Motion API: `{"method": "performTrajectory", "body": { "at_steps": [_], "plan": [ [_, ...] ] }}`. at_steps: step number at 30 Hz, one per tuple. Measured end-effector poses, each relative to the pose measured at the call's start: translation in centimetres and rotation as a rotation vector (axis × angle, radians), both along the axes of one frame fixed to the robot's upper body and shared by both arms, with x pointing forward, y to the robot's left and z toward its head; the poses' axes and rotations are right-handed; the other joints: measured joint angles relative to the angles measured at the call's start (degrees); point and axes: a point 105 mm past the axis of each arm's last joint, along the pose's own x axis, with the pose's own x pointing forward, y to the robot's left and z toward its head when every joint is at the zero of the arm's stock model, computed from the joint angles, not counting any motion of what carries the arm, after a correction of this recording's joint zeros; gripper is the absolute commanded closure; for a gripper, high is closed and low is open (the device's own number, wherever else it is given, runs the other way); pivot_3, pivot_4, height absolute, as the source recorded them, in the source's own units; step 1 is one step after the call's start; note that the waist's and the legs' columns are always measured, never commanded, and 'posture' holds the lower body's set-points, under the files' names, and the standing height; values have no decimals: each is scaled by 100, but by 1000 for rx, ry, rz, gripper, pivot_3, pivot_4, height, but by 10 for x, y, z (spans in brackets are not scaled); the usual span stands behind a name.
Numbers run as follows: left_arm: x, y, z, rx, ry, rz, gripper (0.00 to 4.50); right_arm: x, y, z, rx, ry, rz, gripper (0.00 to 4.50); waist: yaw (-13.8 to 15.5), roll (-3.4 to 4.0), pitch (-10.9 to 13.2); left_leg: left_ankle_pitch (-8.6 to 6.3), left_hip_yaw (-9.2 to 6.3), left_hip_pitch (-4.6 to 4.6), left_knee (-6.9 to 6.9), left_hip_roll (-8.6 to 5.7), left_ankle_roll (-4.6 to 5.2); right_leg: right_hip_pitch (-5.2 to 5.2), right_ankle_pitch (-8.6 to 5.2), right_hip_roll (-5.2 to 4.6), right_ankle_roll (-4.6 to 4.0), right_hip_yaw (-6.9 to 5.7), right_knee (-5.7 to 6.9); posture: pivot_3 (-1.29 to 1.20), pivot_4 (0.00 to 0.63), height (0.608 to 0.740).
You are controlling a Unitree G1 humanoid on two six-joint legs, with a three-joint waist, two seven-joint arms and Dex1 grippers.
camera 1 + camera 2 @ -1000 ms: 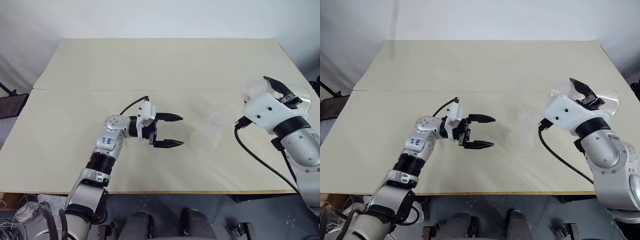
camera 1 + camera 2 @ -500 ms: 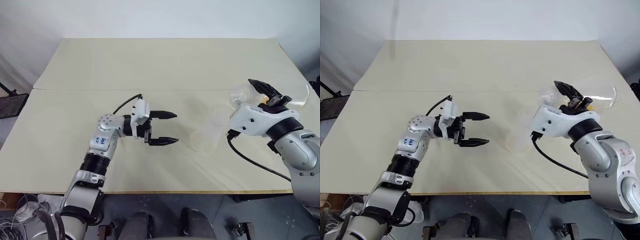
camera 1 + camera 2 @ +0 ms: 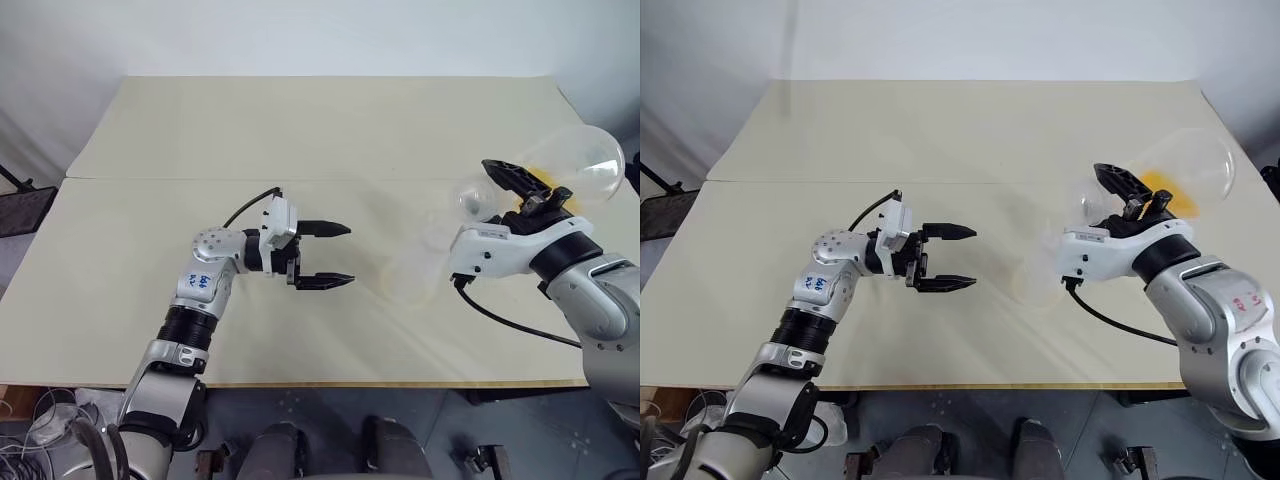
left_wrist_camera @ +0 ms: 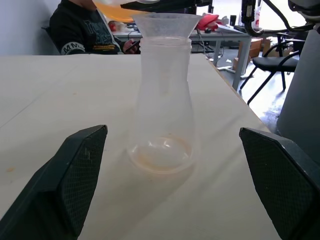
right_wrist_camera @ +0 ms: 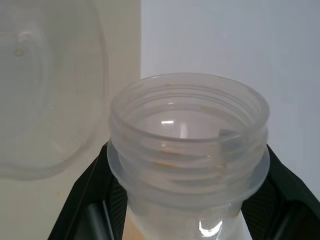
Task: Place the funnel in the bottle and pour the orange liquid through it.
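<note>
The frosted bottle (image 3: 413, 268) stands upright on the table (image 3: 300, 130), right of centre. The clear funnel (image 4: 166, 24) sits in its mouth. My left gripper (image 3: 350, 255) is open and level, pointing at the bottle from the left, a short gap away. My right gripper (image 3: 520, 183) is shut on the neck of a clear round flask (image 3: 583, 160), which it holds tilted above and to the right of the bottle. The flask's open mouth (image 5: 187, 130) points toward the funnel. The orange liquid (image 3: 1170, 190) pools inside the flask near the fingers.
The table's right edge (image 3: 590, 130) runs just behind the flask. Beyond the table, the left wrist view shows a seated person (image 4: 85, 30) in a dark top, a desk and a black chair (image 4: 272, 65).
My right wrist has rolled, tipping the flask so its mouth swings left toward the bottle, and the orange liquid now shows. The left gripper has stayed open and almost still.
</note>
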Motion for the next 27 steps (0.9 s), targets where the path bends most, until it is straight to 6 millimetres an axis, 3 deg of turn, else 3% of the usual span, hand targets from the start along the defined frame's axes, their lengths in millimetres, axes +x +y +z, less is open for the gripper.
{"method": "performTrajectory", "body": {
  "at_steps": [27],
  "plan": [
    [2, 0, -1, -5, 5, 0, 0, -3, -3, 5, -231, -97, 11, 2034, 0, -1, 0, 1, 0, 0, 0, 1, -1, 1, 0, 1, 0, 0, 0, 0, 150, 740]
  ]
}}
